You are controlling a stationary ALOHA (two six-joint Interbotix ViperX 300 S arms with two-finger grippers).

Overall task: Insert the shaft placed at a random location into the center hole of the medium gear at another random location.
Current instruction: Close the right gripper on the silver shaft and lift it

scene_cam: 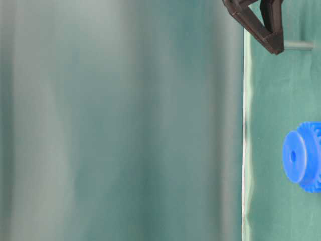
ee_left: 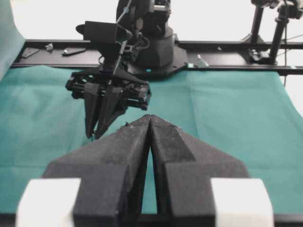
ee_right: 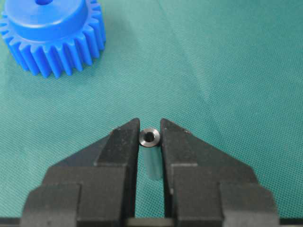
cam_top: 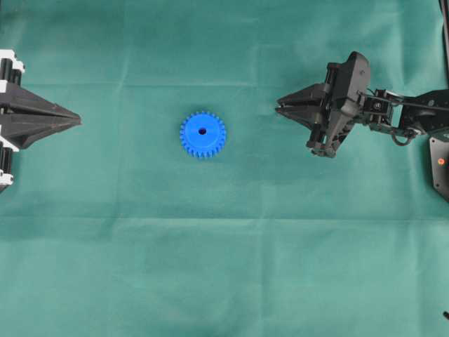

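Medium gear, bright blue, toothed rim, lay flat on the green cloth a bit left of middle in the overhead view, hub side up. Cloth covered the whole table, creases visible, nothing printed on it. Right arm reached in from the right edge of the overhead view, wrist angled down, right gripper tip pointing left toward the gear but well apart from it. Left gripper sat at the left edge, also well apart from the gear; left wrist view showed its two black fingers pressed together, nothing between them, so closed and empty. Right wrist view: the right gripper's black fingers had drawn in on either side of the shaft, a small silver-grey pin seen end-on with a dark recess in its face. Both pads looked to touch it, so pinched on the shaft. Table-level view showed the pin sticking out sideways from the gripper tip. Gear sat up and left of the pin in the right wrist view, apart from it. Center hole small, round, dark, nothing in it. No brand, label or writing readable on gear, pin, cloth or arms.
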